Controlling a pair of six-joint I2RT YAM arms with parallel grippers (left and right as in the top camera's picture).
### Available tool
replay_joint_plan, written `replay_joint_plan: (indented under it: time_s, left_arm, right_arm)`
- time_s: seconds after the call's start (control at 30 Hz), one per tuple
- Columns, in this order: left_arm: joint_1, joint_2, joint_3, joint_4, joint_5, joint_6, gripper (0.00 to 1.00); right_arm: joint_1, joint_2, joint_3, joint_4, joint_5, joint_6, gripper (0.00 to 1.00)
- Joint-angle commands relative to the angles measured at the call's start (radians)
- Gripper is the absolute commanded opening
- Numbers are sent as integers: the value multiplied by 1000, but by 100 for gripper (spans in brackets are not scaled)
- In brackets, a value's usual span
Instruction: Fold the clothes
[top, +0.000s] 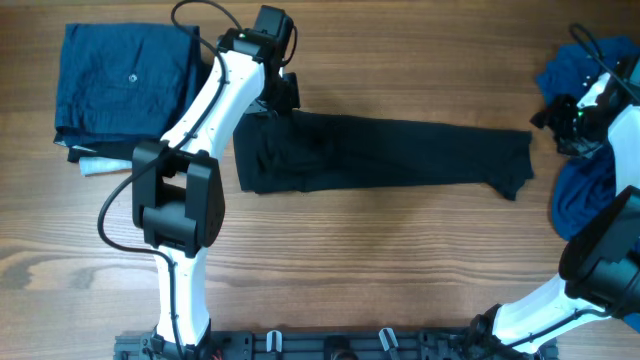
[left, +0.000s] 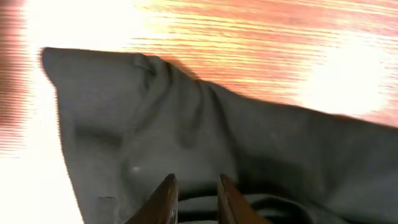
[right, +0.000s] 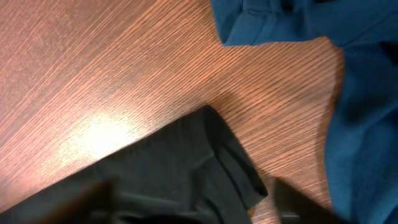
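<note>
A black shirt (top: 400, 150) is lying folded into a long strip on the wooden worktop (top: 400, 260). The left arm (top: 215, 100) is reaching over one end of it. The left fingers (left: 166, 199) are sitting nearly pressed together above the cloth, and it is unclear whether they are pinching it. The right fingers (right: 298, 202), blurred, are standing spread wide and holding nothing. The strip's other end is lying between them, with loose blue garments (right: 367, 124) just beyond.

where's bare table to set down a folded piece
Widest bare wood: the table strip on the robot's side of the black garment. Also the far strip beyond it, right of the left hand. Crowded: folded blue stack at left, blue pile at right.
</note>
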Motion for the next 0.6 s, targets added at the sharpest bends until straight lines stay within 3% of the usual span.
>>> replay_joint_plan:
  time_s: [0.0, 0.2, 0.4, 0.57]
  left_arm:
    - [19, -3, 12, -30, -64, -31, 20]
    - [20, 10, -34, -48, -58, -81, 17]
    - [18, 10, -145, -2, 123, -80, 14]
    - [16, 4, -164, -87, 183, -76, 4]
  right_arm:
    - [4, -18, 12, 7, 17, -10, 100]
    - [4, -18, 12, 11, 17, -10, 99]
    - [4, -18, 12, 11, 17, -10, 100]
    - [4, -18, 12, 11, 17, -10, 100]
